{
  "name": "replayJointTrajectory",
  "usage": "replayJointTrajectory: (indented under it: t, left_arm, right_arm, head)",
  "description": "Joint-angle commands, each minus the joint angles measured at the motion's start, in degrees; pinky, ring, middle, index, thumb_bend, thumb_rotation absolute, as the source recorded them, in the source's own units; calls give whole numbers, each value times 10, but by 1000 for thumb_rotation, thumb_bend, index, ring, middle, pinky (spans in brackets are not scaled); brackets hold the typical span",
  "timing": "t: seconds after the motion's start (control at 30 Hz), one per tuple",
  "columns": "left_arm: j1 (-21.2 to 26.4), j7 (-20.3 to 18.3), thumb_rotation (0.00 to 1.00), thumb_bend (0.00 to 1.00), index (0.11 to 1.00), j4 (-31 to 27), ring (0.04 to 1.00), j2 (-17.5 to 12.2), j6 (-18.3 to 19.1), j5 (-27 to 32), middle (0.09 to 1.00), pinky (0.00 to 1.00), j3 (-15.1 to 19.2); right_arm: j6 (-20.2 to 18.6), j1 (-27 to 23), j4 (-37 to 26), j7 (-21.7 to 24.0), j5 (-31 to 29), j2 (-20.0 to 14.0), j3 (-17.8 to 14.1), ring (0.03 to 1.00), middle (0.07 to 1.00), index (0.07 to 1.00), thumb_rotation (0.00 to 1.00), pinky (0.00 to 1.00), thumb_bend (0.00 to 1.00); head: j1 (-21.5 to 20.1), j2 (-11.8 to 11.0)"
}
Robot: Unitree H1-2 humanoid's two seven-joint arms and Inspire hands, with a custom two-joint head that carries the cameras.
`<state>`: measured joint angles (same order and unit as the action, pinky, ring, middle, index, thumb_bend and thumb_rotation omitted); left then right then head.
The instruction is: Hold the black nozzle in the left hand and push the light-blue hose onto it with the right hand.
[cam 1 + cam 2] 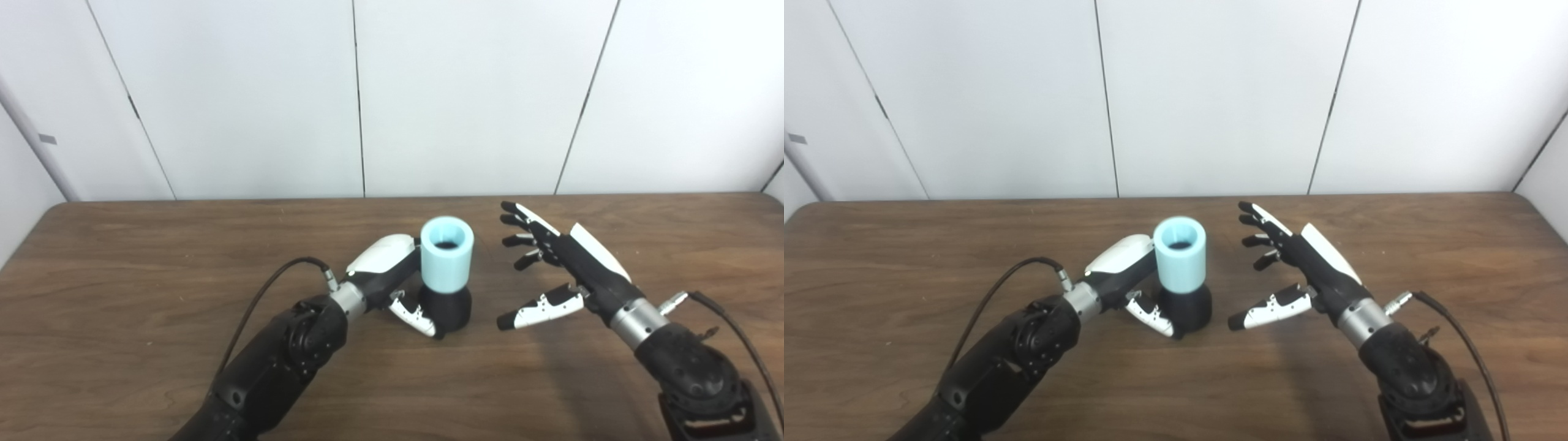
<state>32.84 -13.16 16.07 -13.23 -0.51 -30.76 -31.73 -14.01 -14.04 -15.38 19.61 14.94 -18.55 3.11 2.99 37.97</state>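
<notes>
The black nozzle stands upright on the wooden table near the middle. The light-blue hose, a short wide tube with its mouth facing up, sits on top of the nozzle. My left hand wraps the nozzle from the left, thumb curled across its front base, fingers hidden behind it. My right hand hovers open to the right of the hose, fingers spread and thumb pointing left, a clear gap between it and the hose.
White wall panels rise behind the table's far edge. A black cable loops off my left wrist and another cable trails from my right wrist. Bare wood lies on both sides.
</notes>
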Motion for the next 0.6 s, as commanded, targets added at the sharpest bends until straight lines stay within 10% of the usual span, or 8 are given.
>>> replayJointTrajectory:
  t: [0.0,0.3,0.57]
  left_arm:
    - [-36,-49,307,988,921,7,897,-19,36,2,925,999,-2]
    - [-57,-84,410,1000,1000,-46,1000,-47,68,36,1000,1000,52]
    - [-72,-81,238,975,1000,-92,1000,-60,98,13,1000,1000,76]
  right_arm:
    - [34,-10,-7,-24,-13,0,-11,829,932,977,137,660,859]
    - [56,1,8,-33,-17,-6,-7,826,930,975,138,643,871]
    - [55,6,-1,-37,-15,-7,-8,825,929,971,143,659,874]
  head:
    - [-1,0]
    - [0,0]
    - [-2,-1]
